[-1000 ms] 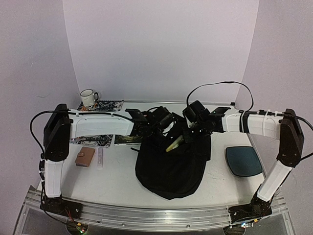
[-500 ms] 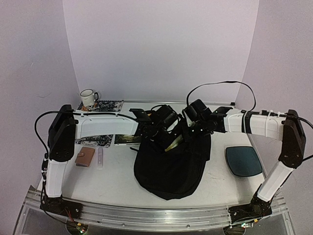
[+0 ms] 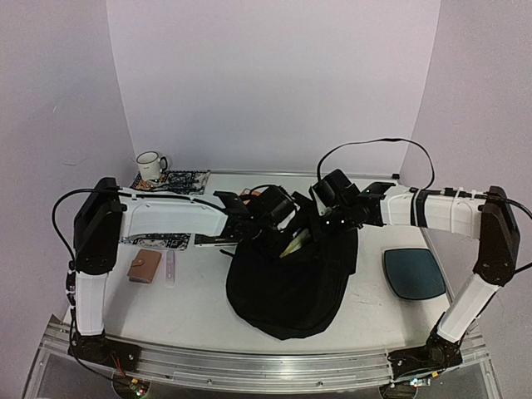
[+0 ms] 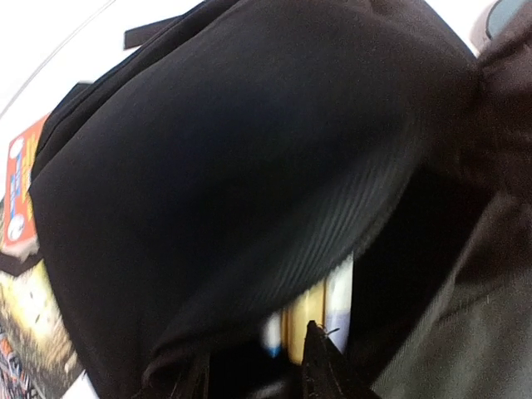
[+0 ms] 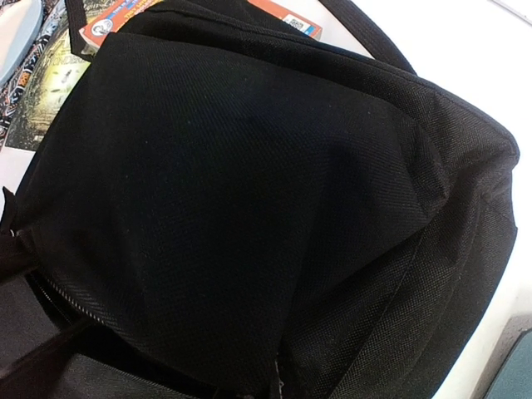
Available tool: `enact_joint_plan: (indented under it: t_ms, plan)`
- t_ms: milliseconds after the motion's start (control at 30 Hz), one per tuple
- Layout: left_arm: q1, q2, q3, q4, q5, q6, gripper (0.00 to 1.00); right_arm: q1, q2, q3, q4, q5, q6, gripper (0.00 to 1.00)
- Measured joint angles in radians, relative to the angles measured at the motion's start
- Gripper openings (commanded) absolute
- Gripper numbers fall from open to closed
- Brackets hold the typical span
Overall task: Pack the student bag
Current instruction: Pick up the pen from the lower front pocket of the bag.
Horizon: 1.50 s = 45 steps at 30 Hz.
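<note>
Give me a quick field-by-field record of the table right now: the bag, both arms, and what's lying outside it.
bag: black fabric backpack, mid-table, mouth toward the far side
inside: pale yellow flat item showing in the mouth
left gripper: at the mouth, jaws apart
right gripper: jaws shut, apparently pinching the backpack's rim
outside, left: white mug, patterned mat beside it, brown wallet
outside, right: dark-teal rounded pad

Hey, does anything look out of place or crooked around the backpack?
A yellowish book sits slantwise inside the backpack's mouth. An orange booklet lies partly hidden behind it.
</note>
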Motion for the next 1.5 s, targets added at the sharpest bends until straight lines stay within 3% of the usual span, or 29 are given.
enact_joint_plan:
  t_ms: [400, 900, 1133, 1500]
  plan:
    - [0.027, -0.399, -0.318, 0.017, -0.067, -0.180, 0.60, 0.002, 0.000, -0.005, 0.002, -0.002, 0.003, 0.00]
    - [0.277, -0.672, -0.694, -0.051, -0.090, -0.436, 0.77, 0.002, 0.000, -0.005, 0.003, -0.002, 0.003, 0.00]
    - [0.359, -0.685, -0.794, -0.061, -0.076, -0.502, 0.74, 0.002, 0.000, -0.005, 0.003, -0.005, 0.003, 0.00]
    - [0.427, -0.570, -0.864, -0.012, -0.022, -0.517, 0.56, 0.002, 0.000, -0.005, 0.004, -0.010, 0.003, 0.00]
